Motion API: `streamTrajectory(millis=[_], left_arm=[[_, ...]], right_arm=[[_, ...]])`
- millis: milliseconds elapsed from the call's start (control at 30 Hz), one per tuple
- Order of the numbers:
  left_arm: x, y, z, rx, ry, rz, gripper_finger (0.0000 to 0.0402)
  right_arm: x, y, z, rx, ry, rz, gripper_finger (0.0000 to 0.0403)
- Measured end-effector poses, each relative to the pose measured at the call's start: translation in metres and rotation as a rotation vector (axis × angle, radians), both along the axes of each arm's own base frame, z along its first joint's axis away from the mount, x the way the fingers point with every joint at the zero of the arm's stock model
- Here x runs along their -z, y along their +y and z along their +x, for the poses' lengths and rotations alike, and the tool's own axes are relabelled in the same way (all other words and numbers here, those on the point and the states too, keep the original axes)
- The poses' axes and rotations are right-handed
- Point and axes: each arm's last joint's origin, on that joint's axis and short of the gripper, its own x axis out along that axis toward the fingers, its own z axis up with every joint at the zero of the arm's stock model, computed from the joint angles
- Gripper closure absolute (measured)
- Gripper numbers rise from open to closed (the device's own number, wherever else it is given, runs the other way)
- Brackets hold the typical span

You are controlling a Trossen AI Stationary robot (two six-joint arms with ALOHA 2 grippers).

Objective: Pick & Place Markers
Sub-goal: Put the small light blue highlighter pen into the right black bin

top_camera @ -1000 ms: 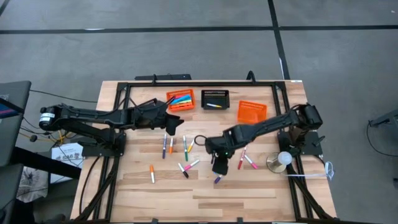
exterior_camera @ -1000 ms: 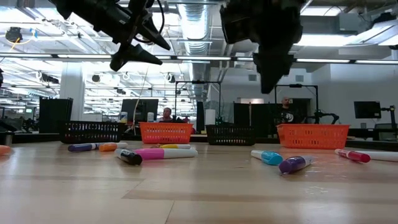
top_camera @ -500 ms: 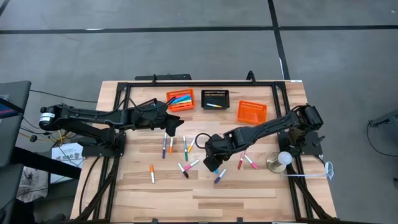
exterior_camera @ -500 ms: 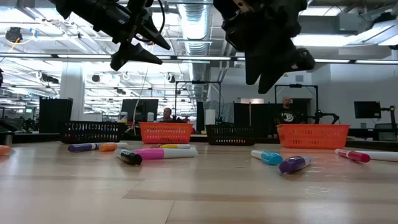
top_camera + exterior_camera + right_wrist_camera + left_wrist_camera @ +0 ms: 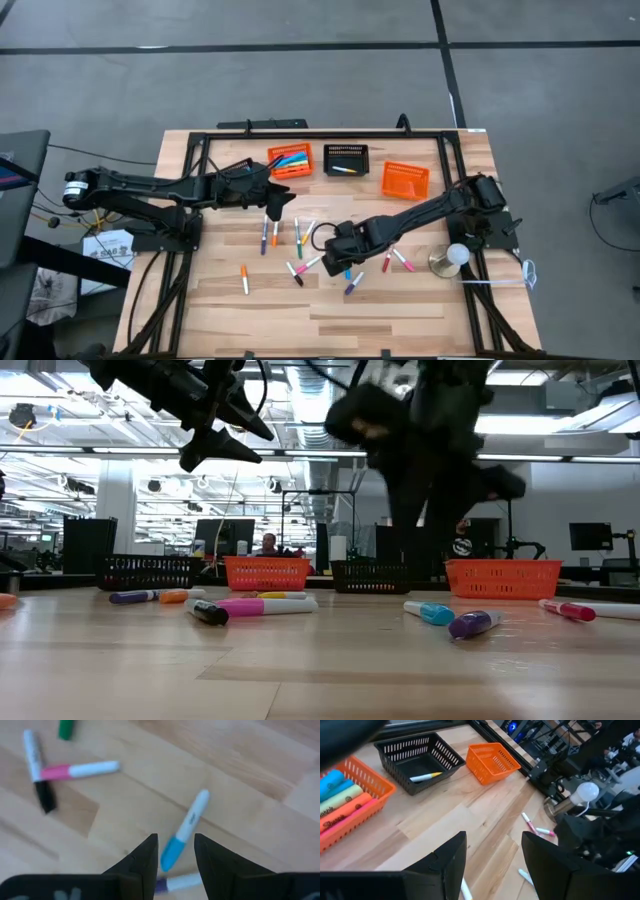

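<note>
Several markers lie scattered on the wooden table (image 5: 400, 310). Among them are a light blue one (image 5: 182, 837), a pink-and-white one (image 5: 80, 770), a purple one (image 5: 354, 285) and an orange one (image 5: 244, 280). My right gripper (image 5: 176, 839) is open and points down above the light blue marker (image 5: 347, 272), one finger to either side of it in the right wrist view, and touches nothing. My left gripper (image 5: 490, 870) is open and empty. It hangs in the air (image 5: 280, 197) near the orange basket (image 5: 290, 160) that holds several markers.
A black basket (image 5: 417, 762) with one marker and an orange basket (image 5: 492, 762) that shows no markers stand along the far side. A metal stand with a white ball (image 5: 455, 255) is at the right. A black frame (image 5: 320, 133) rims the table. A cable loop (image 5: 322, 226) sticks out at my right arm's wrist, above the table.
My right gripper has sunk toward the table and shifted a little toward the table's left edge, rolling about its own axis, and its finger gap looks unchanged. It now hangs over the light blue marker. No marker has moved.
</note>
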Motion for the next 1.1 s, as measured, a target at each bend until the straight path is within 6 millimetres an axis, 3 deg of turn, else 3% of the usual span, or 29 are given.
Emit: streamTrajectory(millis=[400,733,1100], left_arm=[[-0.01,-0.002,-0.009,0.104,0.007,0.218,0.0211],[0.014,-0.005,-0.028,0.145,-0.191,0.273,0.0211],[0.031,-0.006,-0.055,0.175,-0.222,0.279,0.0211]], right_arm=[[0.016,0.001,0.001,0.056,0.07,0.021,0.0285],[0.028,0.001,0.005,0.08,0.089,0.021,0.0285],[0.056,0.003,0.015,0.069,0.143,0.052,0.0285]])
